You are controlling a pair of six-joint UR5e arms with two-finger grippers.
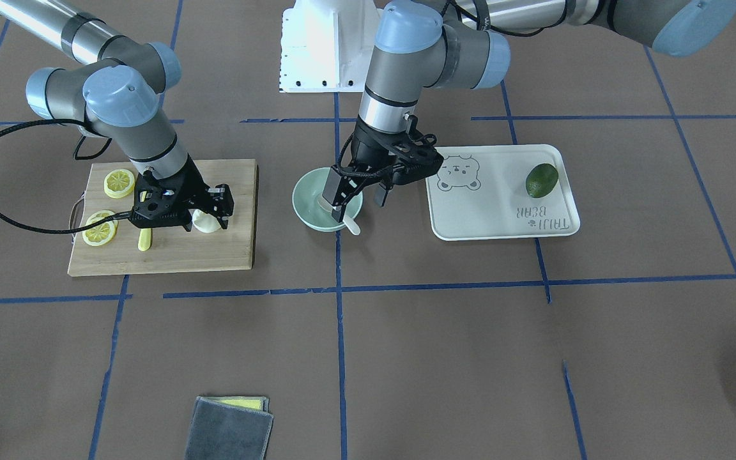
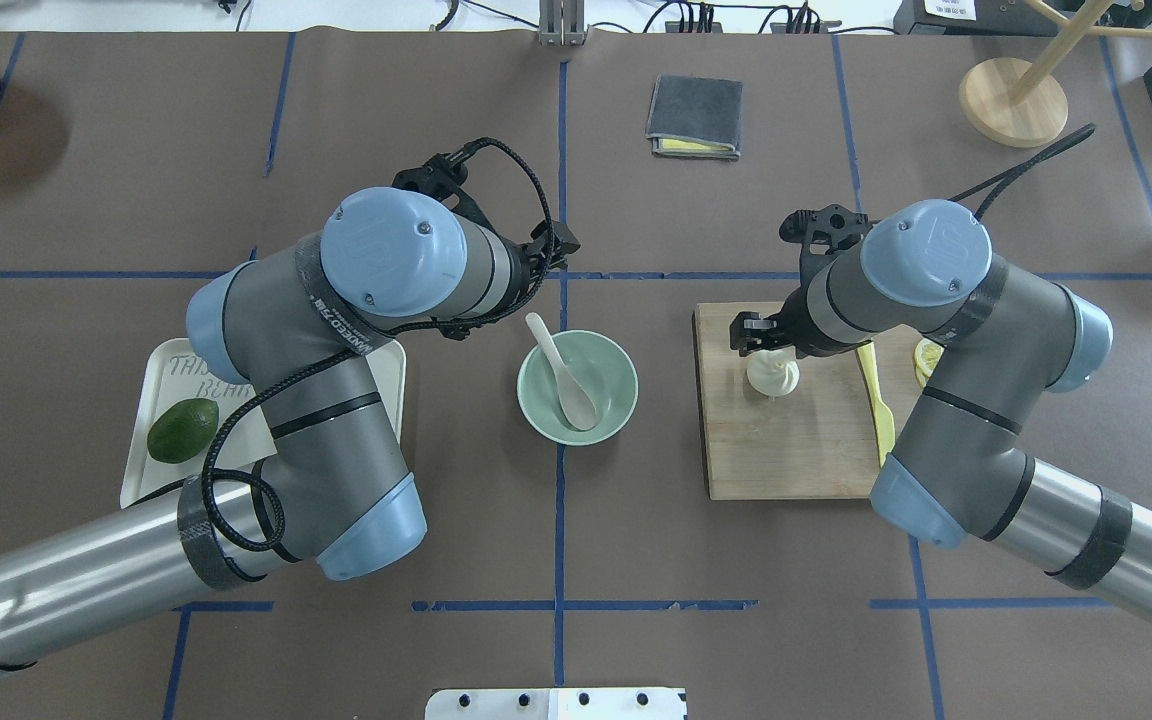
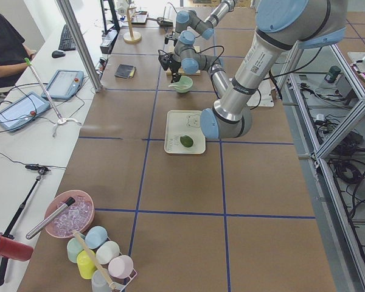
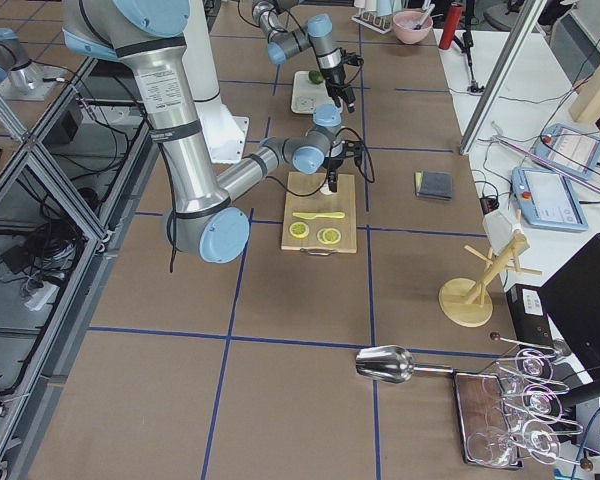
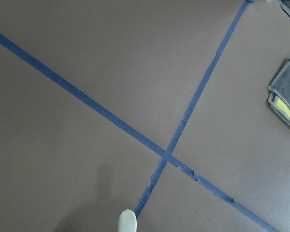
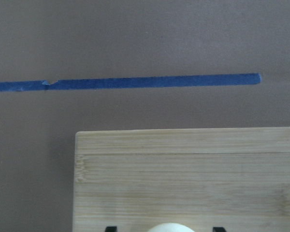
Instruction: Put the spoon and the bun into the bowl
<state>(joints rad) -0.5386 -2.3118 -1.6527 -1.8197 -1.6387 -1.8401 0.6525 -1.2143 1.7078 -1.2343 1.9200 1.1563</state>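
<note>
The pale spoon (image 2: 566, 380) lies in the mint-green bowl (image 2: 616, 370) with its scoop inside and its handle over the far rim; it also shows in the front view (image 1: 350, 223). My left gripper (image 1: 356, 195) hangs beside the bowl (image 1: 301, 198) with its fingers spread and holds nothing. The handle tip shows at the bottom of the left wrist view (image 5: 127, 221). The white bun (image 2: 774, 375) sits on the wooden board (image 2: 786, 450). My right gripper (image 1: 205, 217) is down over the bun (image 1: 205, 222), a finger close on each side. The bun's top (image 6: 169, 227) shows between the fingertips (image 6: 111, 228).
A yellow knife (image 2: 876, 400) and lemon slices (image 1: 119, 183) lie on the board near the right arm. A white bear-print tray (image 1: 489, 211) with a green fruit (image 1: 542, 180) stands on the bowl's other side. A folded grey cloth (image 2: 694, 115) lies at the far edge.
</note>
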